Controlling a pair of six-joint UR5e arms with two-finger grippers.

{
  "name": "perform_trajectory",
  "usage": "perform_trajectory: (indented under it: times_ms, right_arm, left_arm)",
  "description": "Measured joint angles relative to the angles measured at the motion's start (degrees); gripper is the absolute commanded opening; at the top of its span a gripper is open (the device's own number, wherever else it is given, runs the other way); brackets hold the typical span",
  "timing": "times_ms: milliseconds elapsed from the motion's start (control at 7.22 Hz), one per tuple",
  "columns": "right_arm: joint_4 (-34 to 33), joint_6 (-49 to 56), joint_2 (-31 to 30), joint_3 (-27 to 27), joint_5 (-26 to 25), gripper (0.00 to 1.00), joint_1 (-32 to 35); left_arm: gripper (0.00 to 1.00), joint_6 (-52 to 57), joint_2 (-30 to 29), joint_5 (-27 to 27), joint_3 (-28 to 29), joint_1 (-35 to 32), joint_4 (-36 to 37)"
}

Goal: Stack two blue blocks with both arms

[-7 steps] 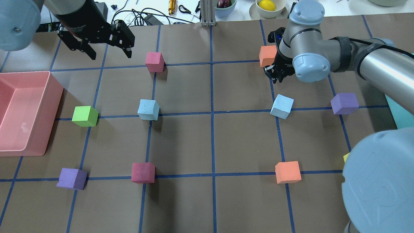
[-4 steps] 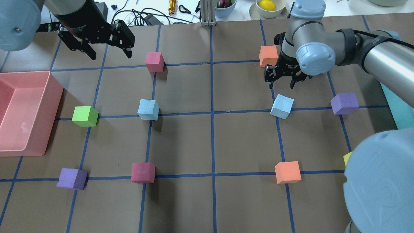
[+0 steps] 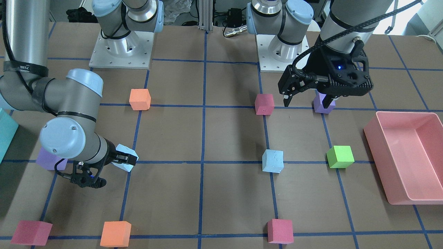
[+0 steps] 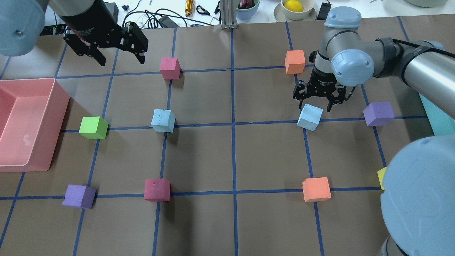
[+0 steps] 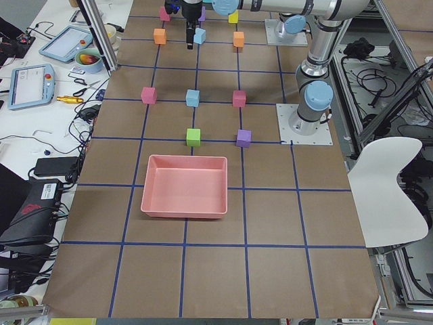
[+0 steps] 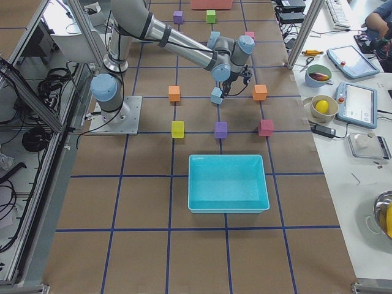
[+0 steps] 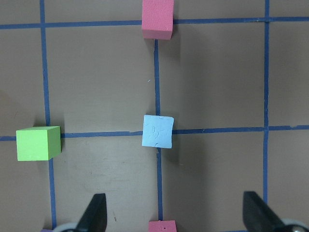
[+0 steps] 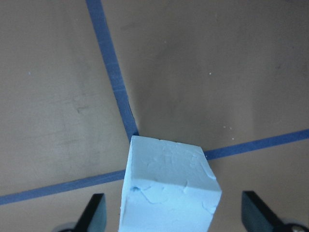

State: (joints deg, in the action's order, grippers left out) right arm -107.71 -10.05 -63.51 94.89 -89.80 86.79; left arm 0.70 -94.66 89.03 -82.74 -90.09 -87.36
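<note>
Blue blocks unstacked, well apart, nothing grasped: right gripper wide open, empty, over one; left gripper open, empty.

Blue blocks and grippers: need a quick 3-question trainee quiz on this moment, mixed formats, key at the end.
1. True or false: the right gripper is shut on the nearby blue block.
2. The other blue block sits: A) on a crossing of the tape lines; B) inside the bin; C) on top of a purple cube.
3. Short answer: what does the left gripper hold?
Key: 1 false, it is open, and the wrist view shows the block between its fingers. 2 A. 3 nothing, it is open.
</note>
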Motion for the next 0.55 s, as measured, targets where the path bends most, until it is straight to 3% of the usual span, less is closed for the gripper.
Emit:
perform_trajectory:
  times_ms: [138, 277, 415, 554]
  right_arm:
    - [-0.07, -0.92, 0.32, 0.53, 0.35, 0.87, -0.02]
    - [-0.13, -1.13, 0.76, 0.76, 0.51, 0.46, -0.04]
    - [-0.18, -1.07, 1.03, 0.80, 0.59, 0.16, -0.04]
    - [-0.23, -1.06, 1.13, 0.77, 0.64, 0.00, -0.04]
  left_arm:
    - [1.00, 0.00, 0.00, 0.00, 0.01, 0.00, 0.00]
    - [1.00, 0.00, 0.00, 0.00, -0.01, 0.00, 0.00]
    - [1.00, 0.00, 0.00, 0.00, -0.03, 0.00, 0.00]
    - [1.00, 0.00, 0.00, 0.00, -0.03, 0.00, 0.00]
